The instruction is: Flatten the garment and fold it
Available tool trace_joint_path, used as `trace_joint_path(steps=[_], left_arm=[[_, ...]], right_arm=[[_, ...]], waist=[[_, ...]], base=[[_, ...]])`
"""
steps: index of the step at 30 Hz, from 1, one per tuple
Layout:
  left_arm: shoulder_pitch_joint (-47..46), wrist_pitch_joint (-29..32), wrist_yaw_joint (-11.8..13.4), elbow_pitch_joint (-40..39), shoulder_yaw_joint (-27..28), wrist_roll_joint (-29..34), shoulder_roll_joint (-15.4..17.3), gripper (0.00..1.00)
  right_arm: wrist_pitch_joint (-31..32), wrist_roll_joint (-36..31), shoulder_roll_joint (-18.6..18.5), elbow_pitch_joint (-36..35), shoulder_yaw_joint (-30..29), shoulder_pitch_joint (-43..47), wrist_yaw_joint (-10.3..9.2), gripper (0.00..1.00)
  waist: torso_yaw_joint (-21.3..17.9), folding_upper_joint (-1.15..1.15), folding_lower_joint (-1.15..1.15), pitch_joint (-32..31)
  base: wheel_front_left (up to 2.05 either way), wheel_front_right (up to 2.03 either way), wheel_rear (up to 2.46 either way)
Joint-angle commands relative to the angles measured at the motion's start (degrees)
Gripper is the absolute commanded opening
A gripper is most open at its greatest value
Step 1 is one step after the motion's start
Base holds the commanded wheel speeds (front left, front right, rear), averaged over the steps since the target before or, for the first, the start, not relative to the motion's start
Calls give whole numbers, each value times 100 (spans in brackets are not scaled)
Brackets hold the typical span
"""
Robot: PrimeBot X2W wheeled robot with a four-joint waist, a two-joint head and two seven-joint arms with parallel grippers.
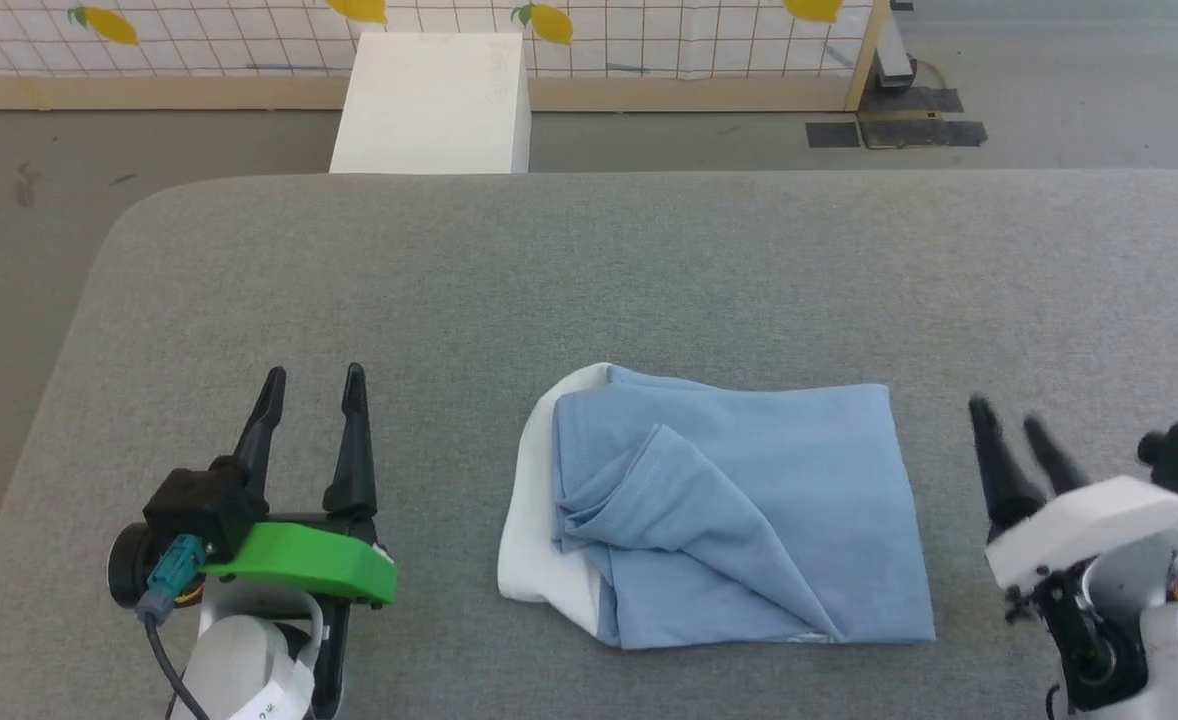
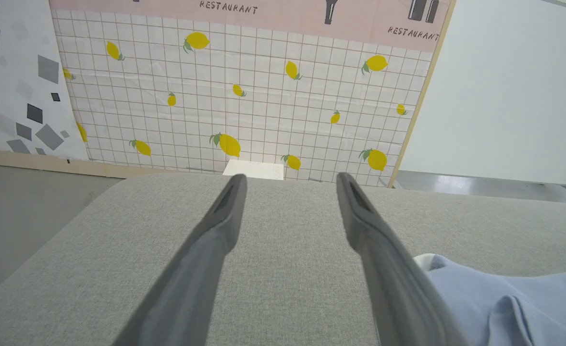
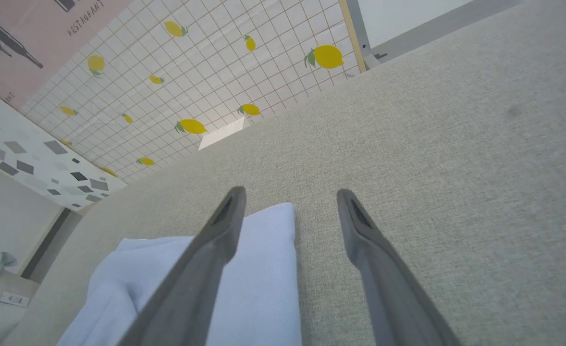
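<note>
On a grey fabric-covered table [image 1: 589,270] with a rounded far-left corner, the garment [image 1: 729,520] lies folded into a rough rectangle near the front edge, between my two grippers and touching neither. Bare cloth surface stretches wide behind it to the far edge and on both sides, leaving open room all around. Past the far edge stand a white box [image 1: 434,100] on the grey floor [image 1: 29,200] and a gridded wall panel [image 1: 199,40] printed with yellow lemons. The garment is soft light-blue knit, its top layer creased into diagonal folds, with a white section curving out along its left edge; its right edge runs straight and smooth. My left gripper [image 1: 314,373] sits to the garment's left, its two long dark fingers spread apart and holding nothing, tips over bare table. My right gripper [image 1: 1006,413], blurred in the head view, sits to the garment's right. The right wrist view shows its fingers likewise spread and empty, one finger crossing in front of the garment's corner.
</note>
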Motion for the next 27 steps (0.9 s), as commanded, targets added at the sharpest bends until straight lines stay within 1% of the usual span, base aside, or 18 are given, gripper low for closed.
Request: trace_joint_path(steps=[1, 4, 8, 13, 15, 16, 17, 18, 19, 20, 23, 27], left_arm=[[52, -26, 5, -8, -4, -43, -14, 100], [54, -26, 3, 4, -11, -47, -14, 100], [46, -26, 1, 18, -16, -47, -14, 100], [26, -26, -2, 32, -37, -47, -14, 100], [20, -26, -3, 33, -49, -51, -14, 100], [13, -26, -4, 34, -55, -51, -14, 100], [6, -26, -4, 33, -56, -50, -14, 100], [-7, -26, -4, 30, -53, -48, -14, 100], [-19, -26, -3, 26, -47, -45, -14, 100], [-33, -26, 0, 16, -36, -41, -14, 100], [-51, -26, 13, -32, 32, -31, -14, 100], [-36, -26, 22, -109, 135, 13, -14, 100]], right_arm=[[241, 211, 4, 219, -54, 14, -6, 100], [961, 785, 4, 767, -81, -87, -6, 100], [1655, 1365, 4, 1243, -26, -285, -6, 100], [2188, 1860, 4, 1699, 150, -540, -6, 100], [2354, 1899, 4, 1863, 292, -626, -6, 100], [2451, 1839, 4, 1944, 370, -660, -6, 82], [2522, 1779, 4, 1992, 421, -691, -6, 48], [2584, 1698, 4, 2024, 460, -733, -6, 33], [2593, 1589, 4, 2020, 485, -770, -6, 15], [2590, 1390, 4, 1991, 512, -818, -6, 0], [2657, 867, 4, 1721, 668, -967, -6, 0], [2836, -140, -72, 915, 1268, -1238, -6, 0]], waist=[[24, 0, 0, 10], [53, 0, 0, 20], [84, 0, 0, 44], [128, 0, 0, 78], [142, 0, 0, 97], [149, 0, 0, 110], [154, 0, 0, 124], [156, 0, 0, 149], [156, 0, 0, 166], [148, 0, 0, 194], [71, 0, 0, 264], [-216, 0, 0, 362]], base=[[0, 0, 0], [0, 0, 0], [0, 0, 0], [0, 0, 0], [0, 0, 0], [0, 0, 0], [0, 0, 0], [0, 0, 0], [0, 0, 0], [0, 0, 0], [0, 0, 0], [0, 0, 0]])
